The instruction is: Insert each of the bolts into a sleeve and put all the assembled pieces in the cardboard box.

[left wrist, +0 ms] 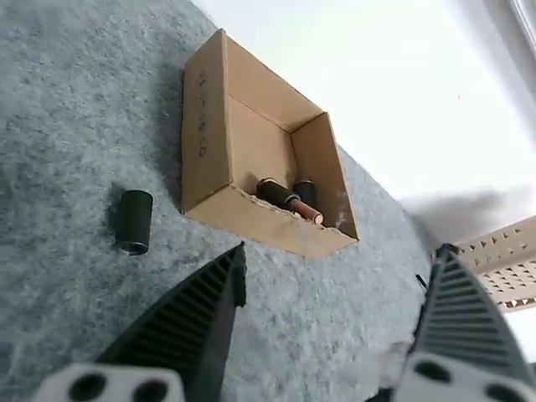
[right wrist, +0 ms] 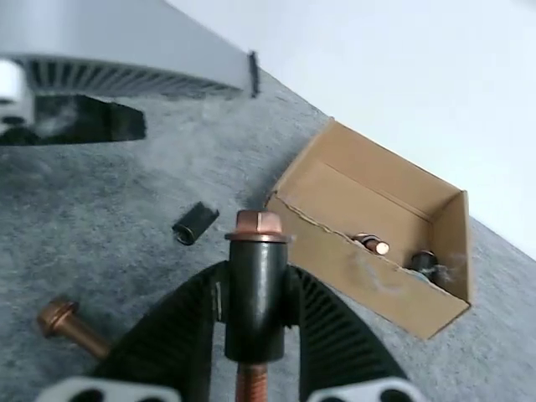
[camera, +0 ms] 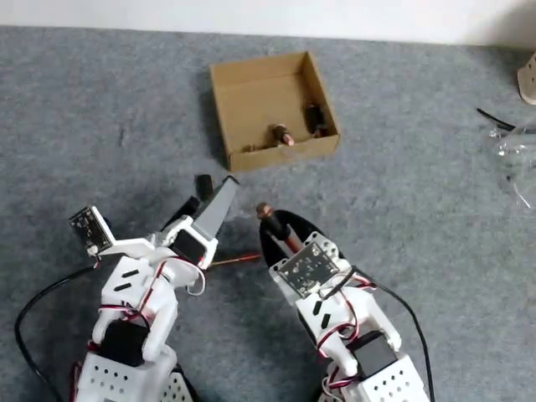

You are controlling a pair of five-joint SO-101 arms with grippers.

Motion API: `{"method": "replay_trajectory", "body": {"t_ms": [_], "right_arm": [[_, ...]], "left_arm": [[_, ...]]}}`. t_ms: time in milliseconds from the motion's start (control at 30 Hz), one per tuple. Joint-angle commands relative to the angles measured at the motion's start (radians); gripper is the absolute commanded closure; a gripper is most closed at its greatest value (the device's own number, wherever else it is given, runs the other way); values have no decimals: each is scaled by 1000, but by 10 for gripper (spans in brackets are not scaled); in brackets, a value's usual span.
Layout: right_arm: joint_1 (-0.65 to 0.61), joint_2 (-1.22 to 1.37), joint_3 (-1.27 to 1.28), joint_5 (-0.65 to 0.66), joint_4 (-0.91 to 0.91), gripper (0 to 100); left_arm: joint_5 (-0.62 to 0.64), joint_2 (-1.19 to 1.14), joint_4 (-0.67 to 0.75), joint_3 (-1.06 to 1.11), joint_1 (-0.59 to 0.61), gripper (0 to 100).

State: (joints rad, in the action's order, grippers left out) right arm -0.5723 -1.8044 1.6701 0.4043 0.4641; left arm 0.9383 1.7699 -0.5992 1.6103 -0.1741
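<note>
One grey carpet (camera: 435, 251) covers the table. It lies open and bare to the left of and behind the box, while a tangle of clear plastic and cables (camera: 511, 138) sits at the right edge. Two arms stand side by side at the near edge. One cardboard box (camera: 280, 153) sits beyond them toward the far side, open-topped, with open carpet between it and both grippers. Two assembled pieces lie inside against its near wall, one (camera: 280, 134) toward the middle and one (camera: 315, 117) nearer the right corner. The left gripper (camera: 209, 197) is spread wide with nothing between its fingers, hovering just beside the one loose sleeve (camera: 203, 186), which lies on the carpet near the box's front left corner. The right gripper (camera: 280, 230) pinches one sleeved bolt (right wrist: 255, 285), its copper head showing above the black sleeve. One loose bolt (camera: 234, 261) lies on the carpet between the two arms.
</note>
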Motion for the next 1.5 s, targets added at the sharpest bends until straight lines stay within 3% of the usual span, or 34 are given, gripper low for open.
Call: {"method": "replay_trajectory", "body": {"t_ms": [0, 167, 267, 400, 467, 567, 633, 833, 1067, 1467], "right_arm": [[33, -7, 91, 12, -31, 993], [58, -7, 96, 12, -51, 993], [108, -5, 96, 11, -67, 993], [139, -1, 96, 9, -65, 993], [148, 4, 96, 9, -64, 993], [150, 5, 96, -18, -61, 993], [171, 5, 96, -52, -61, 993], [217, 5, 96, -74, -61, 993], [219, 5, 96, -68, -61, 993], [220, 5, 81, -68, -62, 993]], "left_arm": [[-117, 10, 15, -44, -1, 742], [-302, 10, 20, -50, 5, 998], [-393, 10, 15, -48, 5, 976], [-420, 8, -26, -44, 7, 986], [-557, 8, -84, -54, 21, 986], [-861, 10, -109, -54, 82, 989], [-956, 8, -109, -44, 101, 990], [-968, 8, -101, -2, 111, 990], [-1039, 1, 83, 88, 108, 990], [-1039, 1, 83, 88, 105, 990]]}}
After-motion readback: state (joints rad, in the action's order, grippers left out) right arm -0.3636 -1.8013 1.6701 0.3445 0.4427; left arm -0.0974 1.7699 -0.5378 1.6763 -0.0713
